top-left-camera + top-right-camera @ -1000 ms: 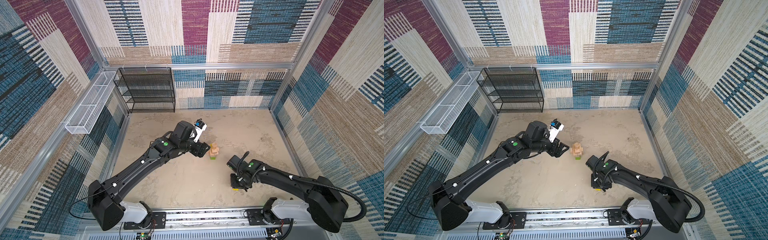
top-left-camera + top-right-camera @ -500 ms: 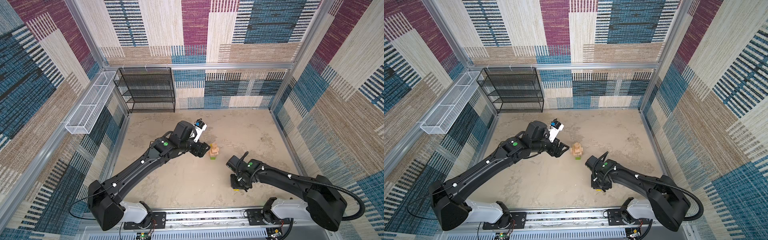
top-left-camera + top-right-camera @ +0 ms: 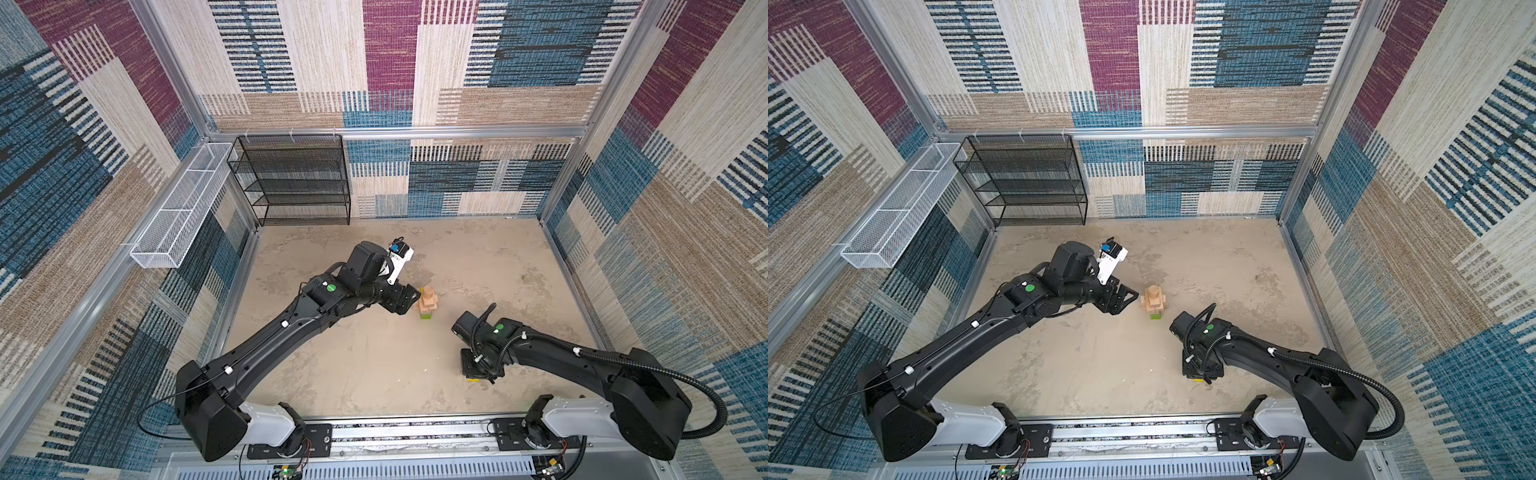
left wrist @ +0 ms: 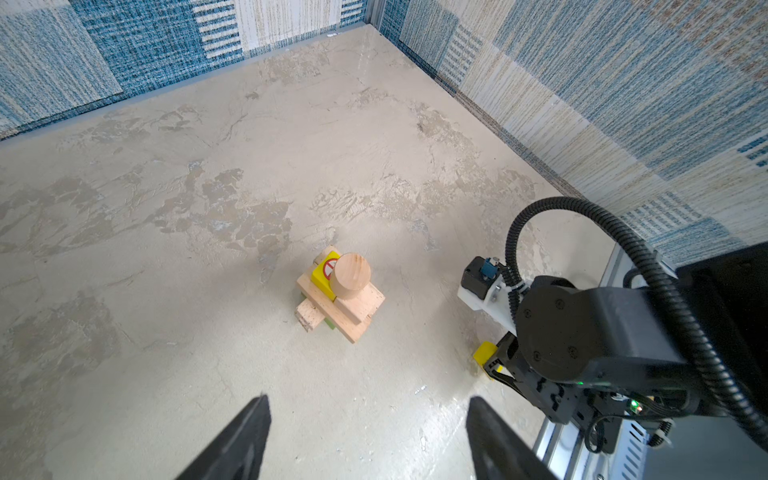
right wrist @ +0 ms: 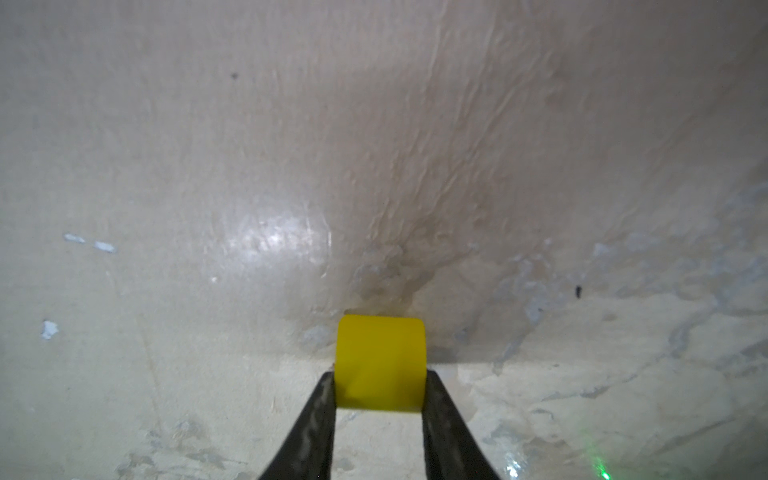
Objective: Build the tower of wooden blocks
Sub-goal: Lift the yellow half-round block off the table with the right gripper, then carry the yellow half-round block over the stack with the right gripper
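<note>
Gripping the yellow cylinder (image 5: pixel 380 357), the right gripper (image 3: pixel 478 374) sits lower right in a top view; the left gripper (image 3: pixel 411 297) stands open beside the central wood block tower (image 3: pixel 428 301).

The tower (image 4: pixel 338 297) stands upright on the counter (image 4: pixel 208 332): a green block (image 3: pixel 1155 316) at the bottom, tan bricks (image 4: pixel 357 309) laid crosswise, then a red-marked yellow cube (image 4: pixel 324 272) beside a tan round piece (image 4: pixel 352 274). Well apart, a yellow cylinder (image 5: pixel 380 365) lies sideways, apparently pinched by the right tool (image 5: pixel 379 376).
</note>
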Robot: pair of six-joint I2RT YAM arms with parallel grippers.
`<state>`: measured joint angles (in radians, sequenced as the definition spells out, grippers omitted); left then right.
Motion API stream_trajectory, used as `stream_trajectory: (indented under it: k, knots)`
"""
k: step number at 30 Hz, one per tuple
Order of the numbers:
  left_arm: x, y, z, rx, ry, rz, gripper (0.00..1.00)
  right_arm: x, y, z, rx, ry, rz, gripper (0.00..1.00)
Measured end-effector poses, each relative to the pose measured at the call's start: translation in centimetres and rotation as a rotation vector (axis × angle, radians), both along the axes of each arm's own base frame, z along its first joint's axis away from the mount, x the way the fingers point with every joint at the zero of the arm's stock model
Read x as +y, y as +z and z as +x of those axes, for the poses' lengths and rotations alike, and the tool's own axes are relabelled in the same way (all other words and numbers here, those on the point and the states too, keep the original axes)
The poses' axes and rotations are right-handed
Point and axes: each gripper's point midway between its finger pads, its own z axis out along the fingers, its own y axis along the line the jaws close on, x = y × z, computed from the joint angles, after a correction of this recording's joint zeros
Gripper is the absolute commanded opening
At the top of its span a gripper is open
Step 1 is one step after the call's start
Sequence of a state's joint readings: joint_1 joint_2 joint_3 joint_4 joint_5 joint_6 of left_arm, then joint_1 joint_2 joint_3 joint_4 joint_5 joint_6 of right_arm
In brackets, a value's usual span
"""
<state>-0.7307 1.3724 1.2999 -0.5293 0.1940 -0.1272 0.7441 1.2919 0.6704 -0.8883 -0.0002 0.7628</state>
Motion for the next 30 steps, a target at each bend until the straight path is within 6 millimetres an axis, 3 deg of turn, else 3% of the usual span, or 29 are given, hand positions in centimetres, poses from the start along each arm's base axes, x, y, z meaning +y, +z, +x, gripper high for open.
stream_trajectory:
  k: [8,16,21,30]
  knots:
    - [0.0,0.4,0.0,-0.006,0.0,-0.006,0.79,0.1,0.3,0.1,-0.006,-0.001,0.005,0.1]
    - [0.1,0.5,-0.1,-0.009,0.0,-0.008,0.79,0.9,2.0,1.0,-0.04,-0.008,0.038,0.06]
    - [0.2,0.6,-0.2,-0.007,0.001,-0.006,0.79,2.2,5.0,2.5,-0.086,-0.008,0.074,0.0]
    - [1.2,1.8,-0.1,-0.019,0.035,0.02,0.79,5.2,11.5,6.2,-0.154,-0.002,0.127,0.0]
